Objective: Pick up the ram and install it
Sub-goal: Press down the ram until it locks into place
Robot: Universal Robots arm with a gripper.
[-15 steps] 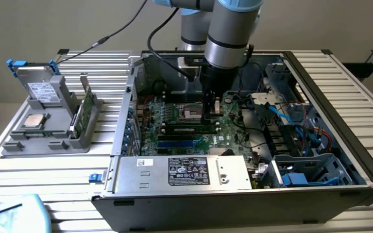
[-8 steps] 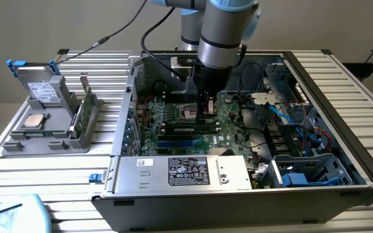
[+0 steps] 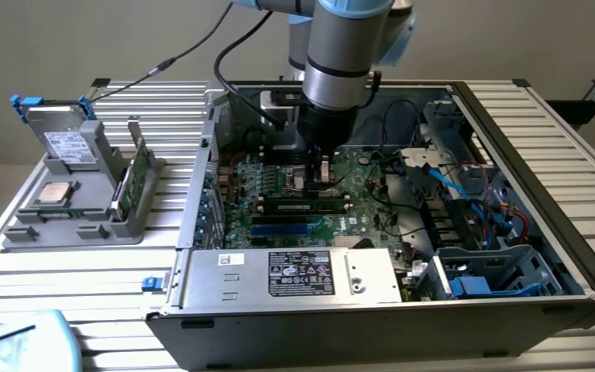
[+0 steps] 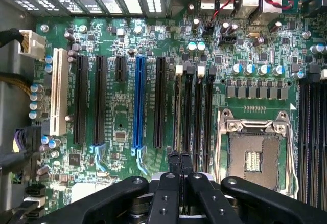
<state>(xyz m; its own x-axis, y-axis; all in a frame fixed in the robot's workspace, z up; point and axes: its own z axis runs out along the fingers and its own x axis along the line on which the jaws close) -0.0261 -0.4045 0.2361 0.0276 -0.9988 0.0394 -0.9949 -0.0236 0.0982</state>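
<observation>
One grey holder [image 3: 70, 225] is set on the bench [image 3: 29, 287] at the exterior view's left of the open computer case [image 3: 545, 302]; a hard drive [image 3: 65, 143], a silver processor [image 3: 55, 194] and an upright green stick [image 3: 132, 180] are carried in it. Inside the case, the pincer [image 3: 321, 180] [image 4: 180, 162] is clenched on nothing and is held low over the motherboard [image 3: 276, 186] and its memory slots [image 4: 196, 116]. Just beside its tips, the ram [image 3: 300, 206] is seen seated in a slot. Blue cables [image 3: 452, 190] are seen further right in the case.
</observation>
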